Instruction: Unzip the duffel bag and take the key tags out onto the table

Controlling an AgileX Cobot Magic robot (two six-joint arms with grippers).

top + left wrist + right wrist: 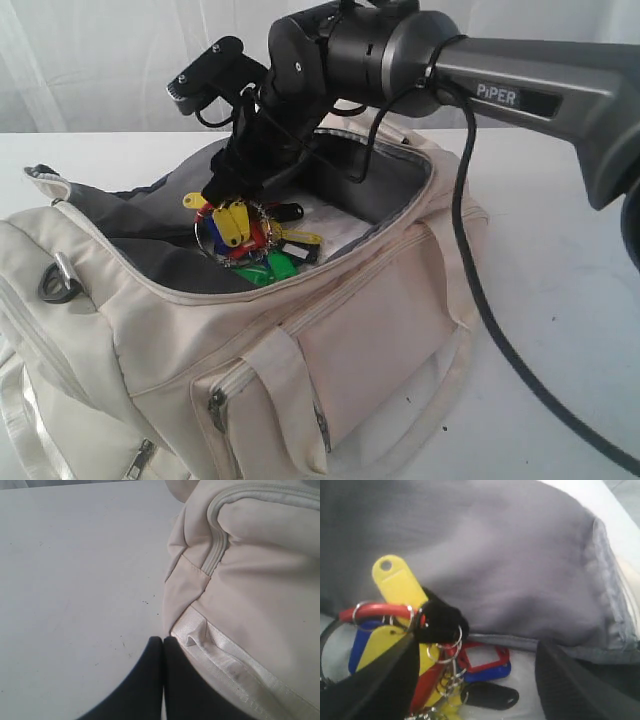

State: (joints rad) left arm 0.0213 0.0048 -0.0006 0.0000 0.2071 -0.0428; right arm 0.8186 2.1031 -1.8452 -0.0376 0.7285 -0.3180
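Exterior view: the unzipped duffel bag [200, 330] holds the key tags [245, 240], the right gripper [480, 647] is inside it with jaws wide and one finger against the tags, and the left gripper [163, 642], out of this view, jaws closed together, is just beside the bag.

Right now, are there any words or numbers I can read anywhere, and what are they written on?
"PiPER": white letters on a dark strip on the grey right arm, in the exterior view.
On the key tags: the little label windows look blank or too blurred to read.
On the duffel bag: no words or logo show.
Neither wrist view shows any writing.
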